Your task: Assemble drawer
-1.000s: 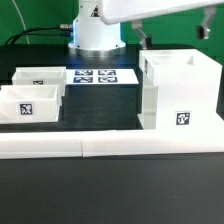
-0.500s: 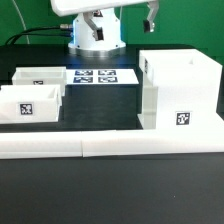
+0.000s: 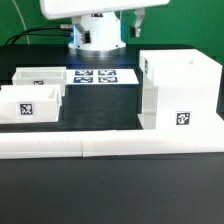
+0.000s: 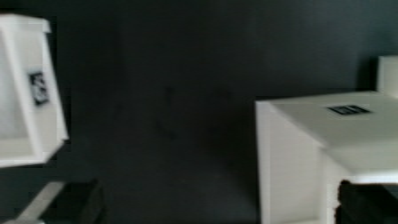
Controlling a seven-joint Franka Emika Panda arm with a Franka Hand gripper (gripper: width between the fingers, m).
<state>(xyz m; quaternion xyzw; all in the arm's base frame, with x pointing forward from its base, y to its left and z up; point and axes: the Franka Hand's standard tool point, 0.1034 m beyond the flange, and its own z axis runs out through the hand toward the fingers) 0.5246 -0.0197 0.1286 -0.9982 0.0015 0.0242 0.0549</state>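
The drawer's large white shell [image 3: 180,90] stands at the exterior view's right, with a tag on its front. Two small open-top trays [image 3: 30,103] [image 3: 38,75] sit at the left, one behind the other. My gripper [image 3: 106,24] hangs high above the back of the table, its dark fingers [image 3: 137,18] spread wide with nothing between them. In the wrist view the gripper [image 4: 214,205] is open and well above the shell [image 4: 329,150] and a tray [image 4: 22,90], over the dark table between them.
The marker board [image 3: 102,76] lies flat beside the rear tray, in front of the robot base [image 3: 98,40]. Long low white border bars [image 3: 110,147] run along the front of the work area. Cables lie at the back left.
The arm and open gripper have swung from above the shell toward the exterior view's left, now over the marker board area. The drawer parts have not moved.
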